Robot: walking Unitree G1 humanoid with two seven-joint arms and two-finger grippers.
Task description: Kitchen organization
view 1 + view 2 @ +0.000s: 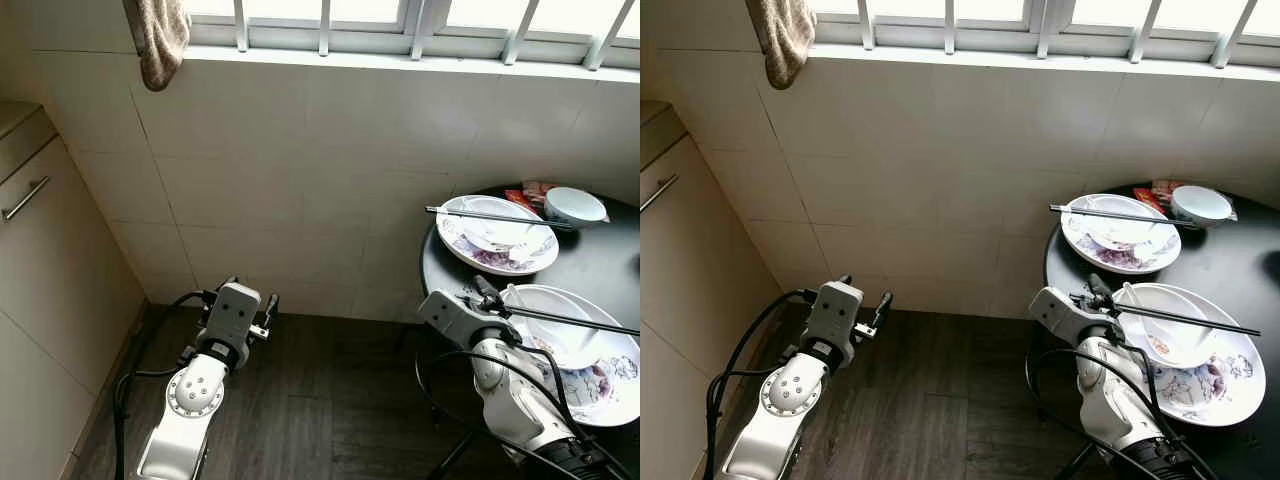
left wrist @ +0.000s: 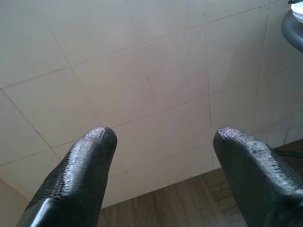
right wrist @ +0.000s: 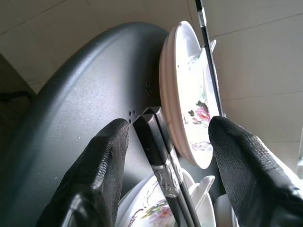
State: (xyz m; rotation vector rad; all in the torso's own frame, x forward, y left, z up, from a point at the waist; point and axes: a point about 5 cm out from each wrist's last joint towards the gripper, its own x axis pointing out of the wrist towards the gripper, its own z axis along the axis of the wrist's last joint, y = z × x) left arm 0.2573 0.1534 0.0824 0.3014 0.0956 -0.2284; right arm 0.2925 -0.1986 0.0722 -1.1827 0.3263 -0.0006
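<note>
A round black table [image 1: 600, 265] stands at the right. On it a far flowered plate [image 1: 497, 235] carries a spoon-shaped dish and black chopsticks [image 1: 500, 216]. A near flowered plate [image 1: 600, 380] holds a white bowl [image 1: 560, 320] with a second pair of chopsticks [image 1: 570, 319] across it. My right gripper [image 1: 490, 295] is at the table's left edge, open, with the ends of those near chopsticks [image 3: 158, 156] lying between its fingers [image 3: 106, 161], untouched. My left gripper [image 1: 252, 290] hangs open over the floor, facing the tiled wall [image 2: 156, 71].
A small white bowl [image 1: 575, 205] and a red packet [image 1: 525, 195] sit at the table's back. A beige cabinet [image 1: 40, 280] with a metal handle [image 1: 25, 198] lines the left. A cloth [image 1: 160, 40] hangs from the barred window. Dark wood floor [image 1: 320, 390] lies between.
</note>
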